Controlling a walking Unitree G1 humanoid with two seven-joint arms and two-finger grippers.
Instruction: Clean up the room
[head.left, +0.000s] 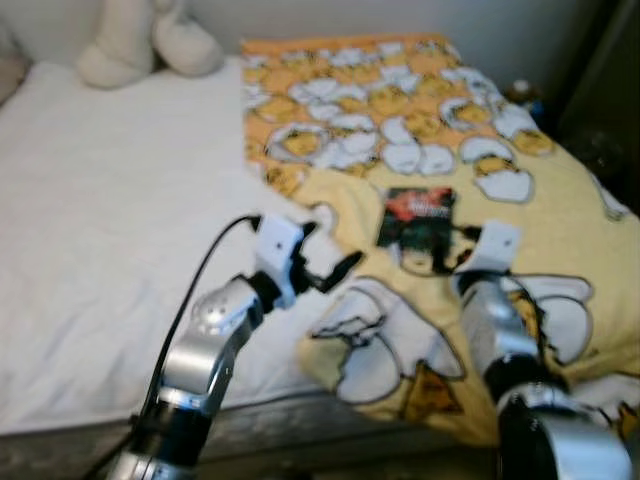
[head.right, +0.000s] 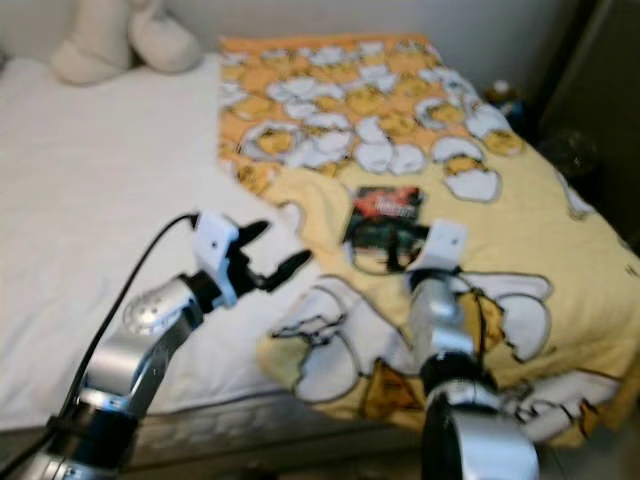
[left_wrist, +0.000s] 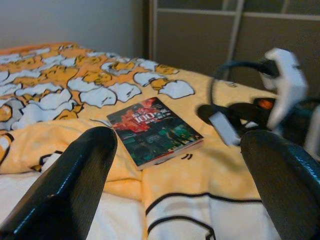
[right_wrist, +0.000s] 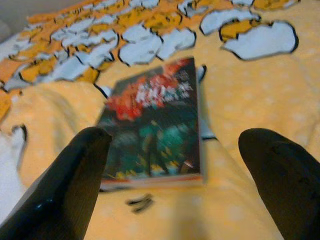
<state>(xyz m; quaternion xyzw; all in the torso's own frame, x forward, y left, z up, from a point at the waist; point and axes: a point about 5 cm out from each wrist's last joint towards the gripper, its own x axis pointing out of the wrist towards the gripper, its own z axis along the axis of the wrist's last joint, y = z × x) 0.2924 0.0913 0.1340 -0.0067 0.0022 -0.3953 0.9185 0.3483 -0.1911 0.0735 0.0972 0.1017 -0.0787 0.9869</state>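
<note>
A small book (head.left: 415, 212) with a dark red and green cover lies flat on the yellow patterned blanket (head.left: 400, 110) on the bed. My right gripper (head.left: 437, 258) is open just at the book's near edge. In the right wrist view its two fingers (right_wrist: 75, 185) stand either side of the book (right_wrist: 150, 120), with nothing between them. My left gripper (head.left: 338, 248) is open over the edge of the blanket, to the left of the book and pointing towards it. The left wrist view shows the book (left_wrist: 155, 130) beyond its fingertips, with the right gripper beside it.
The left half of the bed is bare white sheet (head.left: 100, 200). A cream plush toy (head.left: 140, 40) sits at the headboard end, far left. Dark wardrobe doors (head.left: 610, 90) stand along the right side. The mattress front edge (head.left: 280, 410) runs just below my arms.
</note>
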